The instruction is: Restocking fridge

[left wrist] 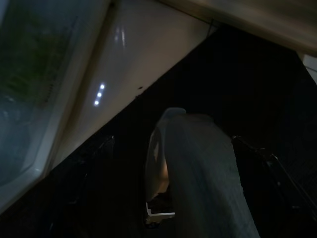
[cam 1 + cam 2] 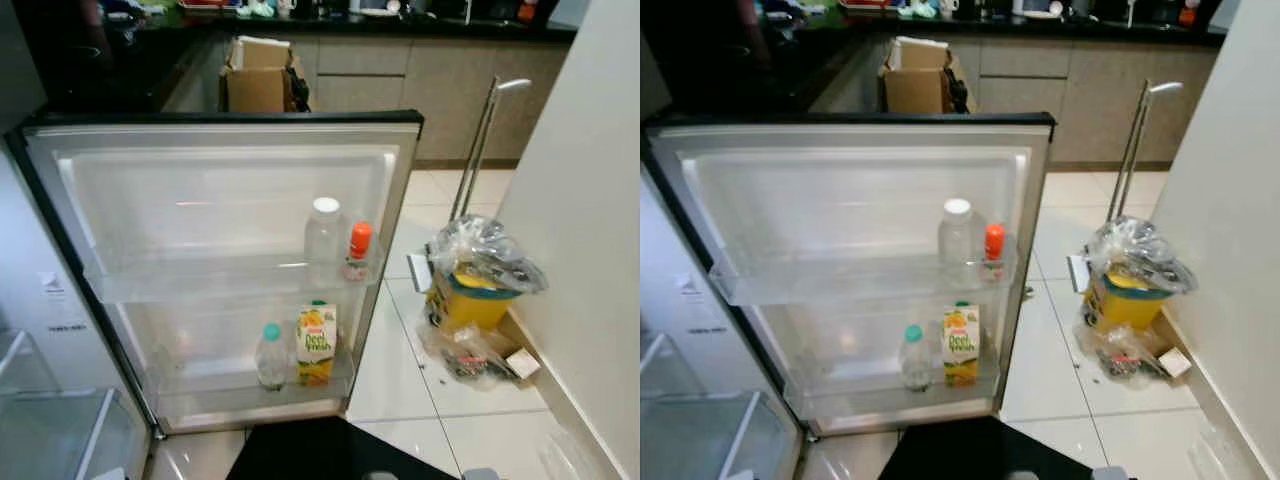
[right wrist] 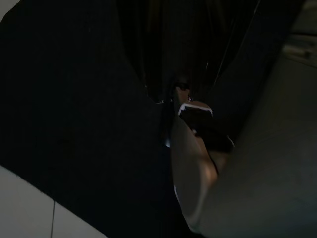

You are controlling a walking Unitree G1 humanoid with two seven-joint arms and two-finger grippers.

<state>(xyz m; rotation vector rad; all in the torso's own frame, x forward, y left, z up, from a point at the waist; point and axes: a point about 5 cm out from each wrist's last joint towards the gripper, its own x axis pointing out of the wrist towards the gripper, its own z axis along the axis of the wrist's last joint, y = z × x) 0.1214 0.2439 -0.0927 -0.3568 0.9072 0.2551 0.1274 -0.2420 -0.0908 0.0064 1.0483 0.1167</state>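
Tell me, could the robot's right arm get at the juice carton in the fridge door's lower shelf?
Probably yes: the juice carton stands at the open front of the door's lower shelf, a small bottle beside it, nothing before it.

I see the fridge door (image 2: 230,190) lined in smooth white plastic, its shelves (image 2: 230,280) clear and slightly frosted, holding a see-through plastic bottle (image 2: 322,235) and a printed paper juice carton (image 2: 316,345). The floor tiles (image 2: 400,390) are glossy and pale. Crinkled clear plastic (image 2: 485,250) covers the yellow bin (image 2: 468,305), and the box (image 2: 258,78) behind is matt brown cardboard.

A yellow bin (image 2: 468,305) lined with plastic stands near a cardboard box (image 2: 258,75).
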